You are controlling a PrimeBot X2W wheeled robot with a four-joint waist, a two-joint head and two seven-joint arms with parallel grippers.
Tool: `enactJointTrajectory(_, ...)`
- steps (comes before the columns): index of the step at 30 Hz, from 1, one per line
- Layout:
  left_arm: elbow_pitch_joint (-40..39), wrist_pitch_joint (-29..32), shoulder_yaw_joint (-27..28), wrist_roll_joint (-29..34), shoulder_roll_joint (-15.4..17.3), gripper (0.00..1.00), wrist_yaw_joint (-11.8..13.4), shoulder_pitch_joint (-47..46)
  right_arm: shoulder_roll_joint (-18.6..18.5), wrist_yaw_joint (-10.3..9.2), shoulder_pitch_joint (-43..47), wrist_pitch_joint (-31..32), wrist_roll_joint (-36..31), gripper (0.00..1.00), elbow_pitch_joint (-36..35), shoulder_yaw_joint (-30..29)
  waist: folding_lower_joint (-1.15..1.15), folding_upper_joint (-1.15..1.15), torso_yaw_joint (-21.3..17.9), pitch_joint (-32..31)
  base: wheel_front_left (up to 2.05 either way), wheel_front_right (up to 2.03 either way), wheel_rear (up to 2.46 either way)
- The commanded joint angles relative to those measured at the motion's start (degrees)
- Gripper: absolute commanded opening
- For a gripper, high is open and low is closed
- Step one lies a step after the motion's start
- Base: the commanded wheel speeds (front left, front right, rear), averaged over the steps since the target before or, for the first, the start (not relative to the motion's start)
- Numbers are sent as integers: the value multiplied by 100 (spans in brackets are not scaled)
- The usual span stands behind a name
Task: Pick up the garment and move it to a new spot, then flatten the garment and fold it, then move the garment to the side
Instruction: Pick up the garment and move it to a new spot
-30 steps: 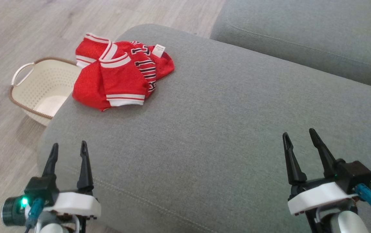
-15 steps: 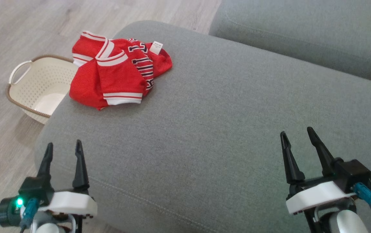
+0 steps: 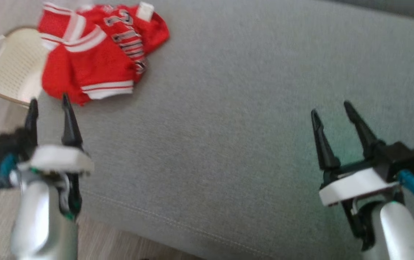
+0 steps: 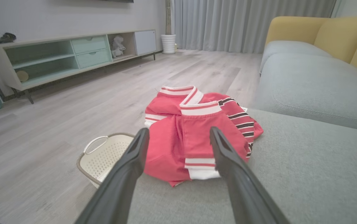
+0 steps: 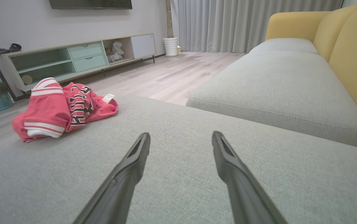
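The garment (image 3: 95,54) is a red jersey with white striped trim and dark lettering, lying crumpled at the far left corner of the grey sofa cushion (image 3: 236,119). It also shows in the left wrist view as the garment (image 4: 197,137) and in the right wrist view as the garment (image 5: 60,109). My left gripper (image 3: 48,103) stands open just short of its near hem, fingers pointing at it, empty (image 4: 178,133). Far off at the cushion's right, my right gripper (image 3: 331,108) is open and empty too (image 5: 181,137).
A cream perforated basket (image 3: 8,68) sits on the wooden floor beside the cushion's left edge, seen as the basket (image 4: 103,155) from the left wrist. A second grey seat cushion (image 5: 278,87) with yellow backrests (image 5: 353,46) lies beyond. A low shelf unit (image 4: 72,56) lines the wall.
The head camera has tilted down and the picture is blurred. My left gripper has advanced toward the garment's near edge; the right gripper has sunk a little. The garment lies as before.
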Motion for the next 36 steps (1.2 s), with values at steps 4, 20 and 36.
enactJointTrajectory(4, 572, -47, 376, -83, 257, 100, -151, -872, -97, 44, -326, 78, -53, 100, -293, 108, -1, 0, -300, 721, 0, 0, 0)
enactJointTrajectory(20, 3407, -47, 673, -193, 823, 32, -621, -2635, -90, 44, -647, 82, -32, 100, -203, 174, -1, 0, -398, 1212, 0, 0, 0)
enactJointTrajectory(36, 2325, -47, 937, -171, 871, 0, -877, -2085, -2, 44, -568, -204, 73, 100, 134, 85, -1, 0, -326, 629, 0, 0, 0)
